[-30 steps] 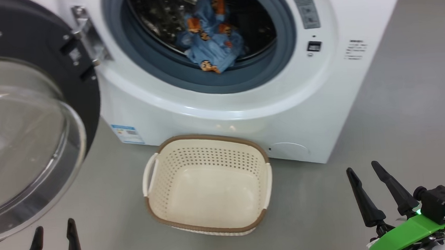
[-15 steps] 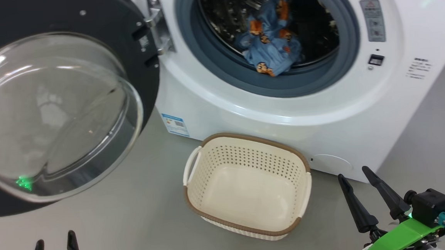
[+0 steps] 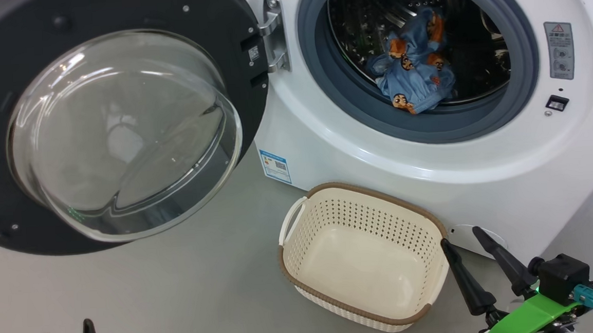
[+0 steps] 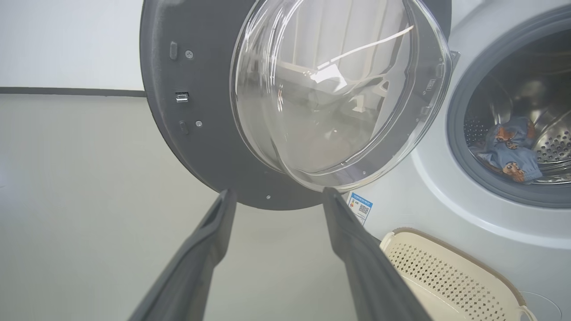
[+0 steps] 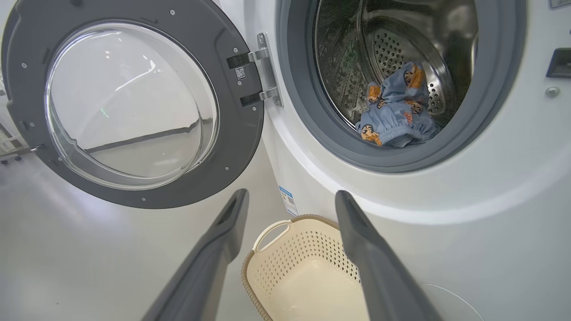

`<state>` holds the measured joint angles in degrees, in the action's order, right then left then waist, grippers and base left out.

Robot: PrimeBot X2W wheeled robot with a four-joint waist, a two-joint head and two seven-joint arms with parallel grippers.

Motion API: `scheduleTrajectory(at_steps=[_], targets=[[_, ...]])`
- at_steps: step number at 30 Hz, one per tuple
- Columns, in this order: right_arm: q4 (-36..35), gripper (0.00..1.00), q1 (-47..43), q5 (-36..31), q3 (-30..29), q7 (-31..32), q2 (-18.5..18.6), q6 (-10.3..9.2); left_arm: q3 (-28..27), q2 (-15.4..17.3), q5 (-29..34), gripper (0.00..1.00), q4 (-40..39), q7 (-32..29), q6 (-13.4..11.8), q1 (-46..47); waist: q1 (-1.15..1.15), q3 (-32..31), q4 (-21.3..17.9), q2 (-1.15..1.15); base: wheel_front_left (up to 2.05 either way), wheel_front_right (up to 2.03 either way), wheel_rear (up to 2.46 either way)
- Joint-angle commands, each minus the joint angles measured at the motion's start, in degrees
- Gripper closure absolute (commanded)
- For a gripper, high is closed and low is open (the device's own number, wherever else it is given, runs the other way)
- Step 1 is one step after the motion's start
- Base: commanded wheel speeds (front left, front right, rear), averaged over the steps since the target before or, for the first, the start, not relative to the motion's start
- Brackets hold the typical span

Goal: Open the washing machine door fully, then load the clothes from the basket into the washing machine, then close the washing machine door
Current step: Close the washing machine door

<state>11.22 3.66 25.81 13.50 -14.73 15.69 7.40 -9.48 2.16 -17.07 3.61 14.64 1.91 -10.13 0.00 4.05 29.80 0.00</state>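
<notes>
We observe a smooth grey floor (image 3: 181, 297) across the scene. In the left wrist view we note a pale wall (image 4: 67, 40) above it, bounded at its base by a dark horizontal strip (image 4: 67, 92).

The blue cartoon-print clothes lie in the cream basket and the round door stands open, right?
No: the light blue cartoon-print clothes lie in the white washing machine's steel drum; the cream perforated plastic basket is empty. The round black-ringed glass door is open, as the head view shows.

My head camera looks down on door (image 3: 112, 13), washer (image 3: 357, 152) and basket (image 3: 366, 216); both wrist cameras share these, lower.
</notes>
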Motion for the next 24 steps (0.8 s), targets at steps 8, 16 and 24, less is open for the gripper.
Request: scheduleTrajectory(at_steps=[8,16,24], targets=[[-0.3,0.0,3.8,1.58,3.27,-0.27,1.17,0.09,-2.31,0.72,-2.87,0.0,-3.84,0.36,-2.71,-1.14,0.0,0.57,0.71,0.0,0.0,0.0,0.0],[0.06,0.0,4.77,1.96,4.25,-0.27,1.57,0.09,-2.06,0.72,-3.46,0.0,-4.9,0.36,-3.6,-1.66,0.0,0.7,0.77,0.0,0.0,0.0,0.0],[-0.02,0.0,4.52,1.98,4.02,-0.27,1.43,0.09,-3.35,0.72,-3.14,0.04,-6.24,0.36,-2.96,-0.46,0.0,0.57,0.6,0.0,0.0,0.0,0.0]])
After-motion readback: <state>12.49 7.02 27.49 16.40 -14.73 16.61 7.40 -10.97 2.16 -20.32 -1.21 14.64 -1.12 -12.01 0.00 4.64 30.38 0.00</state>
